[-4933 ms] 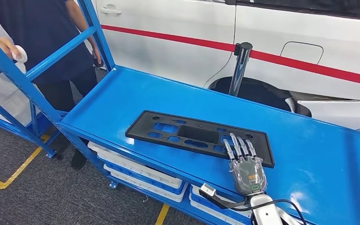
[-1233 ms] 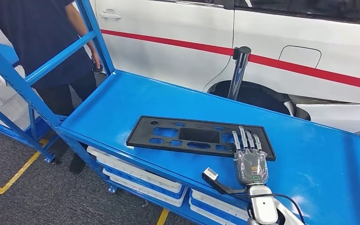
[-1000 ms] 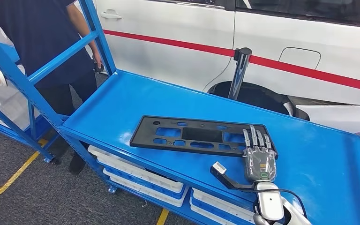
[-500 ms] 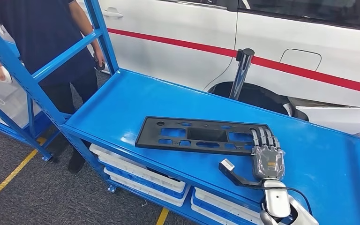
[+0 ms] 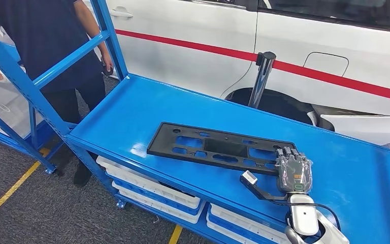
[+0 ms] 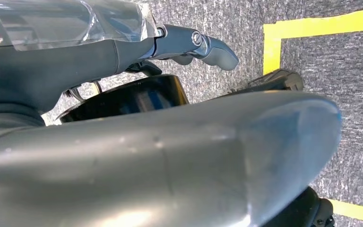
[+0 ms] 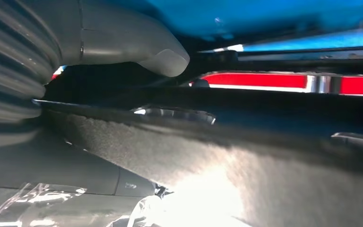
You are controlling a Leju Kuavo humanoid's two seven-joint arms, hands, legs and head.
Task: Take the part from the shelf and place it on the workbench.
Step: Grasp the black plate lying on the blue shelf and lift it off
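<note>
While the part (image 5: 222,148) lies flat on the blue shelf (image 5: 147,107), the right hand (image 5: 293,173) grips its near end, fingers curled over the edge. Left hand (image 6: 123,42) hangs over the floor; its fingers I can't make out.

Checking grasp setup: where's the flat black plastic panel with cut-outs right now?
In the head view, the flat black plastic panel with cut-outs lies on the blue metal shelf top, towards its front edge, its right end under the right hand.
</note>
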